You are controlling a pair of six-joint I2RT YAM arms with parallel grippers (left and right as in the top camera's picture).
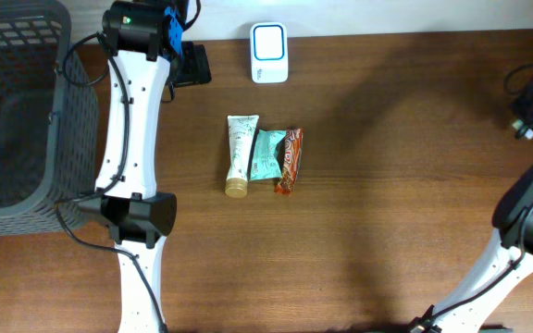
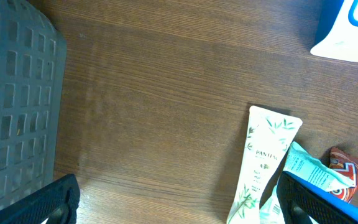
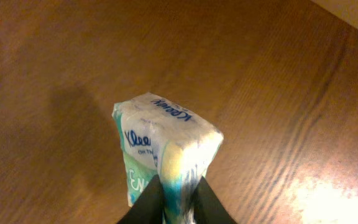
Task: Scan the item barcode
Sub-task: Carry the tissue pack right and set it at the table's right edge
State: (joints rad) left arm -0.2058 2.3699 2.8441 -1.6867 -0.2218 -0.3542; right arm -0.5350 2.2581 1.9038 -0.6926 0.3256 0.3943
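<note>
Tissue pack (image 3: 160, 140) is pinched upright between right gripper (image 3: 179, 186) fingers, above table (image 3: 291, 93). Left gripper (image 2: 179, 202), jaws spread wide, is pointed down; tube (image 2: 263, 162) lies on the table, well below the fingers.

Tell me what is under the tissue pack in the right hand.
Only bare wooden table shows around the tissue pack, which the right hand pinches at its near end. The patch directly under it is bare too.

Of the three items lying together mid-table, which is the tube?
The white Pantene tube, leftmost, with a tan cap; the teal packet and red wrapper are flat.
</note>
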